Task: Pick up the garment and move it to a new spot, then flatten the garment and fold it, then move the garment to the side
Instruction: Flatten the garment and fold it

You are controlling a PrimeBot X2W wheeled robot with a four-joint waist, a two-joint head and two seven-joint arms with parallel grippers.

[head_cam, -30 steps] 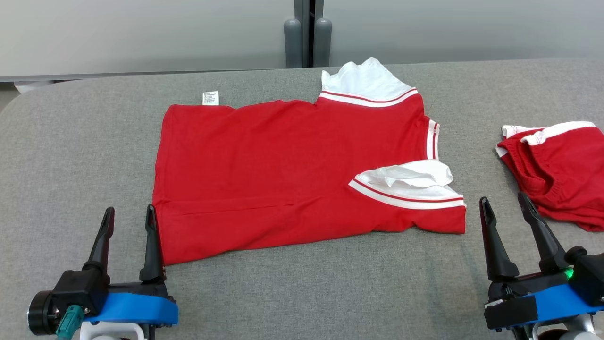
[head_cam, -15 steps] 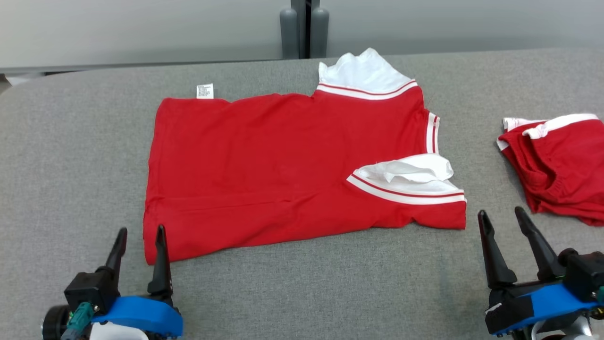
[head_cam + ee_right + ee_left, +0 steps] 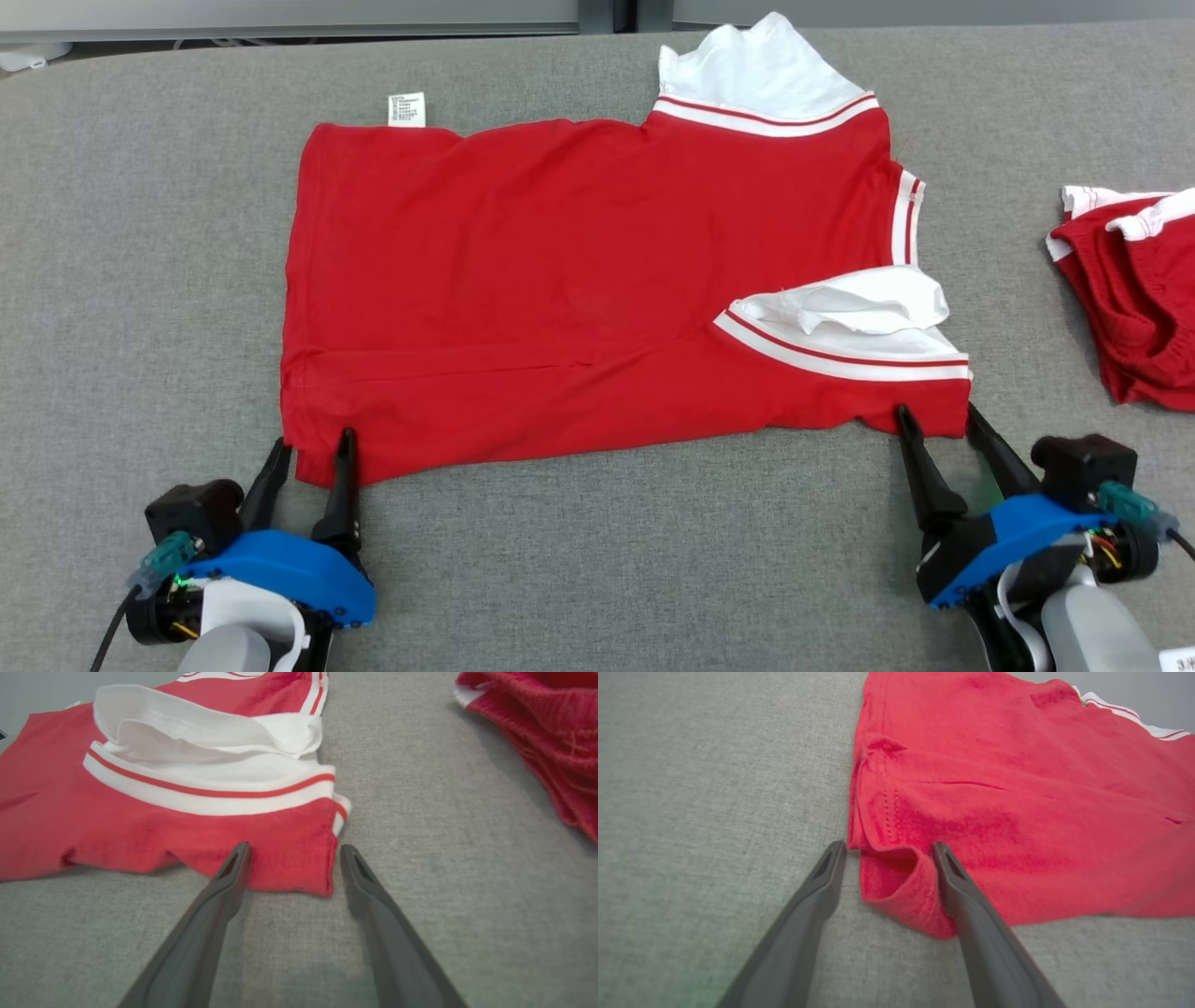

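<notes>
The garment (image 3: 579, 299) is a red shirt with white bands. It lies flat on the grey desk (image 3: 140, 280), right in front of me. Its long way runs from my left to my right, and its near edge faces me.

My left end effector (image 3: 313, 439) is at the near left corner. My right end effector (image 3: 936, 409) is at the near right corner. Both are wide open and hold nothing.

In the left wrist view the corner of the cloth sits between my two fingers (image 3: 962, 891), and one of them seems to touch it. In the right wrist view the red corner sits in the gap between my fingertips.

So each arm is right at its own corner, and I think neither is nearer than the other. My guess is that I should close on both corners together and pull the near edge back toward me. Another red cloth (image 3: 1139, 308) lies well off to my right, and I should leave it alone.
</notes>
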